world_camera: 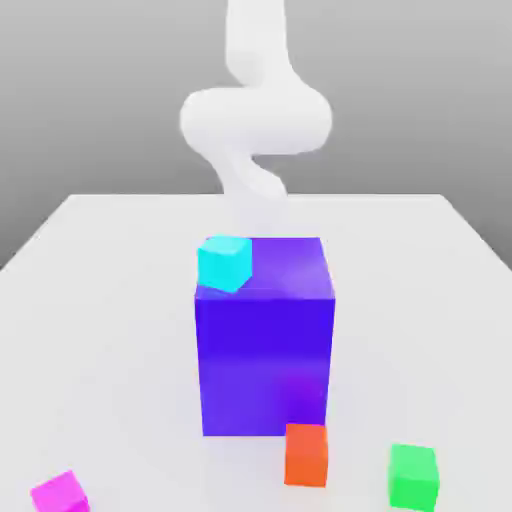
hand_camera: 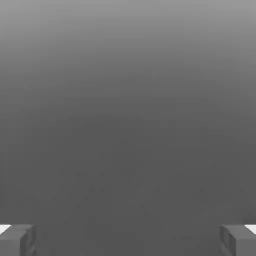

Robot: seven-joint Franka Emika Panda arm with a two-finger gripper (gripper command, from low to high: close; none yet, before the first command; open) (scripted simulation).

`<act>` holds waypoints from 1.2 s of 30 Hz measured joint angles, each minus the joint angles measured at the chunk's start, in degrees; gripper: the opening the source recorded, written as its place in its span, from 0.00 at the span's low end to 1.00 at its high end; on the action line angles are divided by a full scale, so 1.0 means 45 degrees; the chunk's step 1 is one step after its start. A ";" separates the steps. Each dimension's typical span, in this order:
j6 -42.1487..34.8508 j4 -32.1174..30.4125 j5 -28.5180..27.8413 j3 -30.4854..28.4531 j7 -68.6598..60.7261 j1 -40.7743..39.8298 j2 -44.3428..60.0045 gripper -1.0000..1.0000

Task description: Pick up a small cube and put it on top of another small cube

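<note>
The small magenta cube (world_camera: 58, 493) lies on the white table (world_camera: 100, 300) at the near edge on the exterior view's left. A small cyan cube (world_camera: 224, 262) sits tilted on the top left corner of the big blue-purple block (world_camera: 265, 340). My white arm (world_camera: 255, 120) curls up behind that block, well away from the magenta cube. In the hand view my gripper (hand_camera: 128, 240) is open, its grey fingertips (hand_camera: 17, 239) far apart with only plain grey background between them.
An orange-red cube (world_camera: 306, 455) stands just in front of the big block's right side. A green cube (world_camera: 413, 476) lies further to the exterior view's right. The tall block stands in the middle of the table between the arm and the near cubes.
</note>
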 joint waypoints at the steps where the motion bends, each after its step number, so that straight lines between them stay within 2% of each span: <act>1: 0.0128 0.0035 -0.0008 -0.0042 0.0207 -0.0119 0.0502 0.50; 18: 0.2249 0.0540 0.0201 -0.0922 0.3266 -0.1979 0.8387 0.50; 29: 0.3592 0.0875 0.1107 -0.1509 0.4691 -0.2984 1.3499 0.50; 34: 0.5043 0.1296 0.1605 -0.1240 0.4591 -0.3374 1.5807 0.50; 35: 0.5243 0.1355 0.1657 -0.1189 0.4557 -0.3416 1.6072 0.00; 36: 0.5243 0.1355 0.1657 -0.1189 0.4557 -0.3416 1.6072 0.00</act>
